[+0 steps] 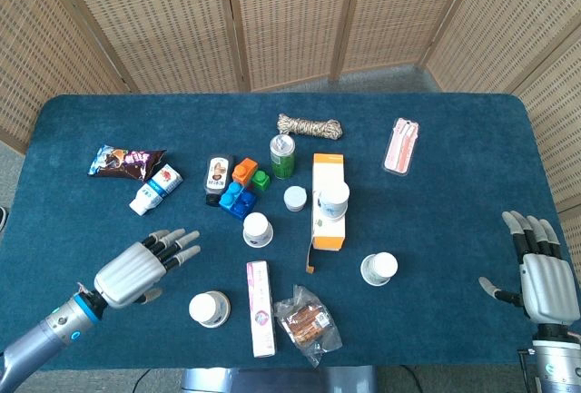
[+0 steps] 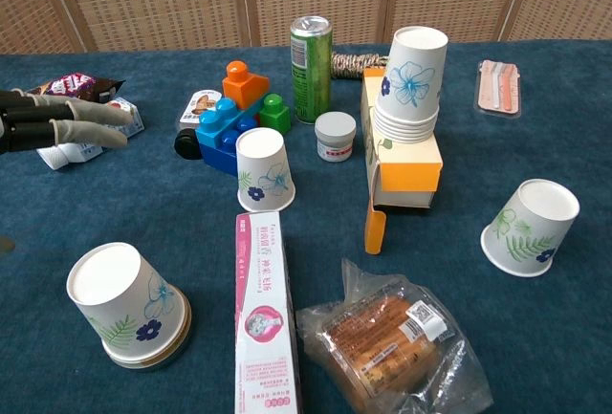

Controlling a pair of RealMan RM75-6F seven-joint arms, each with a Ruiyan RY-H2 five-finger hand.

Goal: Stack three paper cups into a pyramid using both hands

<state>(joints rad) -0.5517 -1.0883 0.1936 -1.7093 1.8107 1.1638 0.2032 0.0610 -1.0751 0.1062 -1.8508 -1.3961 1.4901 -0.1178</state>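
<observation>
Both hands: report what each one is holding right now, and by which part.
Nothing is held. The left hand hovers open over bare table, fingers spread, near the left cup. The right hand is open too, at the table's right edge.

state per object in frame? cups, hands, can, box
left hand: open, holds nothing
right hand: open, holds nothing
left cup: upside down, on table
middle cup: upside down, on table
right cup: upside down, on table
cup stack: upside down, nested, on orange box
orange box: lying flat, end flap open
green can: upright
small jar: upright, lid on
</observation>
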